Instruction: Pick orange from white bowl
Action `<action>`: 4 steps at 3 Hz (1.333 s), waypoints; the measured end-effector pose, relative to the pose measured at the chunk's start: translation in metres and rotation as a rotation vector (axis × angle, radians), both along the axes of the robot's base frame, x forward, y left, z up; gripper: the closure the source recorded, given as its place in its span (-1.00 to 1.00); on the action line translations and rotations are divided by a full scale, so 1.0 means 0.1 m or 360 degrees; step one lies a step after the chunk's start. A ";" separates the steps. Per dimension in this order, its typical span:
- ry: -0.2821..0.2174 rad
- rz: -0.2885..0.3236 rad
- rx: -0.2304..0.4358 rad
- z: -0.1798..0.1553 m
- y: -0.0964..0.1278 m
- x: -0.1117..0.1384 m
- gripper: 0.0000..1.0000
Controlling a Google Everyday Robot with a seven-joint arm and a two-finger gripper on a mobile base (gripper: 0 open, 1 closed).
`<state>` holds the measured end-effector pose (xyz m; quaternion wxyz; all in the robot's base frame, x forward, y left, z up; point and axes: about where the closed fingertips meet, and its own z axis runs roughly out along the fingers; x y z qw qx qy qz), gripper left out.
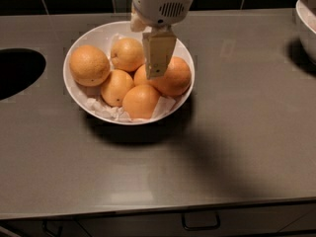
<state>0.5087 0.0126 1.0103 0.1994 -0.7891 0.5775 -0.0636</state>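
The white bowl (79,90) stands on the grey counter at upper centre, lined with crumpled white paper and holding several oranges. The orange (175,79), large and deep orange, lies at the bowl's right side. An equally large, paler orange (89,64) lies at the left, with smaller ones between. My gripper (157,58) hangs down from the top edge of the camera view over the bowl. Its tip is in front of the deep orange's left edge and hides part of it.
A dark round opening (15,70) is cut into the counter at the left. Another white bowl's rim (307,19) shows at the top right. Black tiles back the counter. A drawer handle (200,224) sits below the front edge.
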 end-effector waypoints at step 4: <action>0.0052 -0.0186 -0.0052 -0.07 -0.21 -0.05 -1.00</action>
